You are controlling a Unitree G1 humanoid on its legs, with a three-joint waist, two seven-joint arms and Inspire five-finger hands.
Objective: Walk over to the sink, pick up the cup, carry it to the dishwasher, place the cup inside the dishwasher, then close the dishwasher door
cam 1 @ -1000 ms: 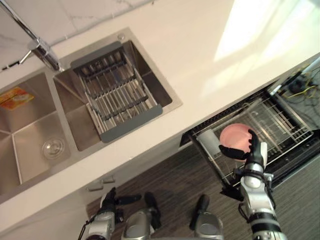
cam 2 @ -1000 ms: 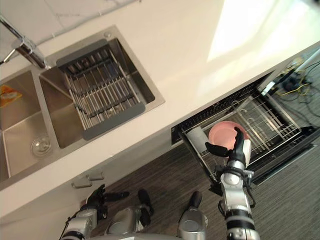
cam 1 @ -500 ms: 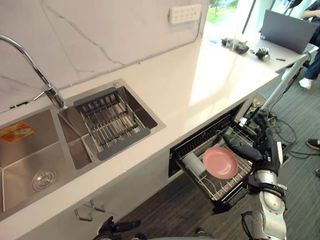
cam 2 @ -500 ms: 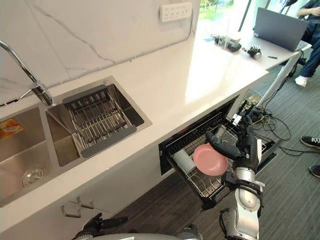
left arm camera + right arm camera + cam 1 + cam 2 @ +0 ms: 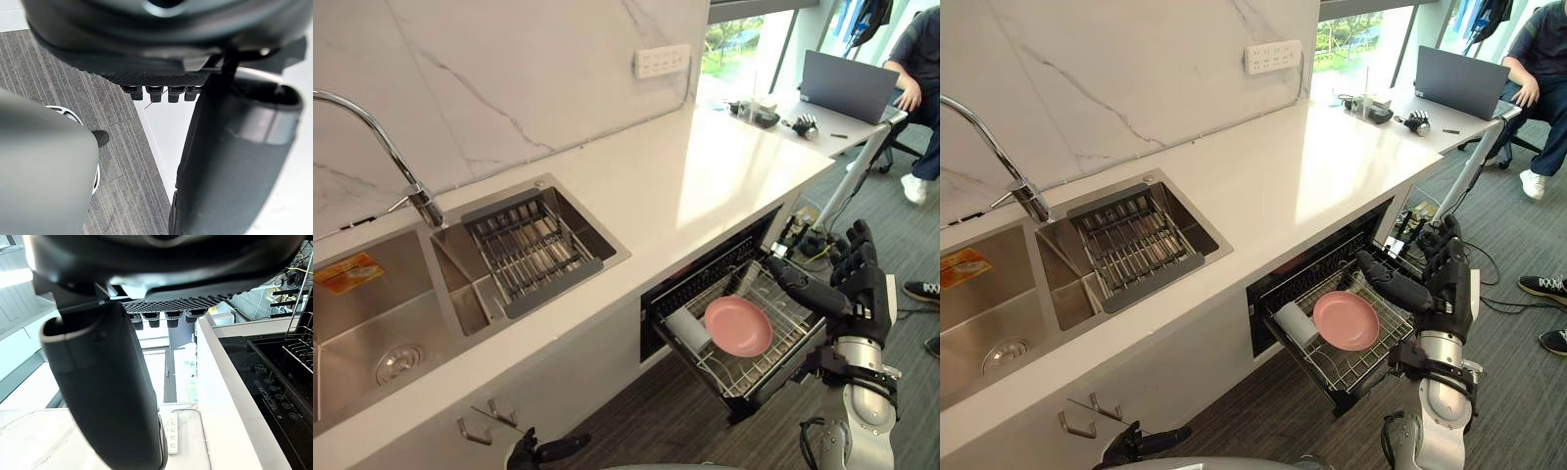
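A pink round dish [image 5: 737,326] lies in the pulled-out wire rack [image 5: 790,335] of the open dishwasher under the counter. Beside it a white cup [image 5: 688,330] rests on its side. My right hand [image 5: 860,290] hovers just right of the rack, open, fingers pointing forward and thumb reaching toward the dish without touching it. Its own wrist view shows the thumb [image 5: 107,382] spread with nothing held. My left hand [image 5: 1141,443] hangs low by the cabinet front, open and holding nothing; in its wrist view the thumb [image 5: 230,156] stands over the white cabinet front.
A double steel sink [image 5: 372,304] with a tap [image 5: 411,191] and a drying rack [image 5: 533,250] lies to the left. A person [image 5: 915,59] sits at a laptop [image 5: 850,86] far right. Another person's shoe [image 5: 920,291] and cables [image 5: 803,240] lie on the floor by the dishwasher.
The camera has tilted up. One second ago my right hand was curled round the pink dish over the rack; now the dish lies in the rack and the hand has let go and drawn back.
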